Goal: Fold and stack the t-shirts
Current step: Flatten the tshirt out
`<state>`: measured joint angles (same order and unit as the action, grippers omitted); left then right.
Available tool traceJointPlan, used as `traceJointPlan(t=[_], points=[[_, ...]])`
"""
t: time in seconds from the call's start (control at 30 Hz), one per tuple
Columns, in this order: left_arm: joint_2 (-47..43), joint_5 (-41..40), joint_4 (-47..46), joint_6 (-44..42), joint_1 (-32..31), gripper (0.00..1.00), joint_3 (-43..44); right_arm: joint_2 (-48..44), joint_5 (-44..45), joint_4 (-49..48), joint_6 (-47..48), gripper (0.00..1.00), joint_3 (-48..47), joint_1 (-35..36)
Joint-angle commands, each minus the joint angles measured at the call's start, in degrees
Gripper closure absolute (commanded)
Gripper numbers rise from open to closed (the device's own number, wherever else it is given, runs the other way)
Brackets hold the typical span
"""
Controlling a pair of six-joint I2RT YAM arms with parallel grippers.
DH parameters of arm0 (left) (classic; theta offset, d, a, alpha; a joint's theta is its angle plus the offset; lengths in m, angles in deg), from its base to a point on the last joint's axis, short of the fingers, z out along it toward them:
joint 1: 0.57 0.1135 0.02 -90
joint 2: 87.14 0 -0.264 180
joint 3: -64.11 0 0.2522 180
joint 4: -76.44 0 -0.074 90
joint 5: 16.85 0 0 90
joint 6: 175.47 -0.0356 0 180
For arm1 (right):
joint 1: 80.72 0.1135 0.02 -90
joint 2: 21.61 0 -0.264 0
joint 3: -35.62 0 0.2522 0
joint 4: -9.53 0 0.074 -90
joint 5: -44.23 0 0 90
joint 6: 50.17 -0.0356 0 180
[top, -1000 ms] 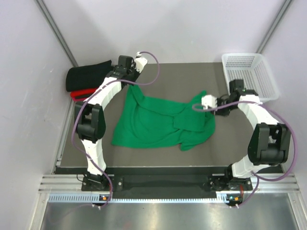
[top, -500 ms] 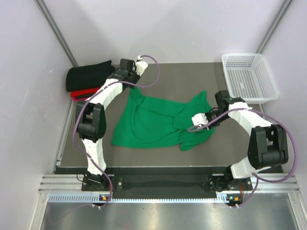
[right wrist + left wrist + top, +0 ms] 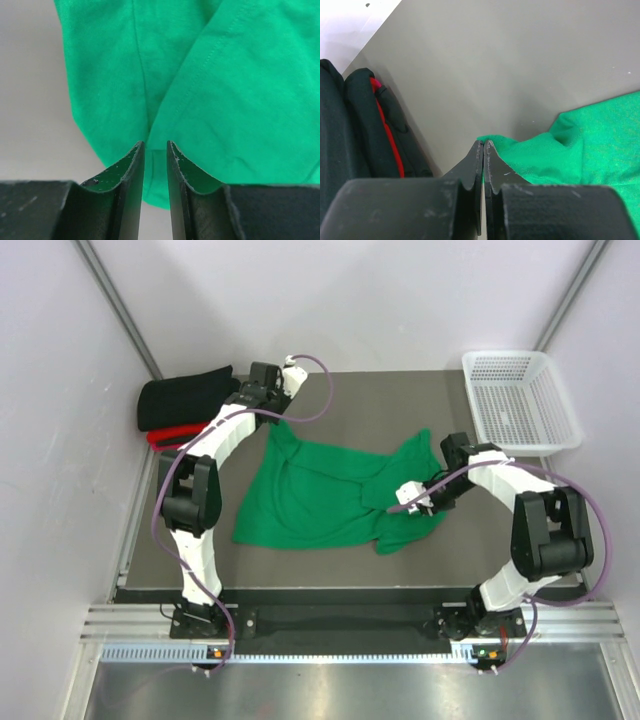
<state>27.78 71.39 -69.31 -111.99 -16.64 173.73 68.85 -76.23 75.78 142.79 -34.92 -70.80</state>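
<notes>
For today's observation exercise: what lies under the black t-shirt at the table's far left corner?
A red t-shirt lies under the black t-shirt; only its edge shows. The rest is covered, so its fold cannot be seen.

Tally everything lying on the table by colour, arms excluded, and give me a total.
Green t-shirt: 1
Black t-shirts: at least 2
Red t-shirt: 1
White mesh basket: 1
Total: at least 5
</notes>
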Motion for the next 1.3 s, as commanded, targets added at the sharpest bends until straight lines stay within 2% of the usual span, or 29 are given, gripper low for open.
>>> traceJointPlan(t=[0.0, 0.7, 0.83, 0.93, 0.97, 1.07, 1.13, 1.27], points=[[0.0, -0.7, -3.2, 0.2, -0.1, 1.0, 0.0, 1.2, -1.2, 0.9, 0.4, 0.75, -1.9, 0.9], [0.9, -1.7, -3.5, 0.2, -0.5, 1.0, 0.7, 4.6, 1.5, -2.4, -2.4, 0.78, -1.8, 1.1], [0.9, -1.8, -3.7, 0.0, -0.5, 1.0, 0.7, 4.7, 2.0, -2.6, -2.8, 0.84, -2.0, 1.2], [1.0, -1.8, -3.7, 0.0, -0.5, 1.0, 0.7, 5.2, 2.2, -2.5, -3.8, 0.94, -2.6, 1.2], [1.0, -1.8, -3.8, 0.1, -0.5, 1.0, 0.8, 5.1, 2.2, -2.5, -4.0, 1.0, -2.7, 1.1], [0.9, -1.8, -3.8, 0.0, -0.5, 1.0, 0.9, 4.2, 1.9, -3.1, -5.4, 1.0, -3.4, 1.1], [0.8, -1.8, -3.8, 0.0, -0.5, 1.0, 0.7, 2.9, 1.3, -4.5, -8.8, 1.0, -5.4, 1.1], [0.1, -2.4, -3.8, -0.3, -0.4, 1.0, -0.5, 0.8, -0.7, -7.1, -18.0, 1.0, -16.2, 0.6]])
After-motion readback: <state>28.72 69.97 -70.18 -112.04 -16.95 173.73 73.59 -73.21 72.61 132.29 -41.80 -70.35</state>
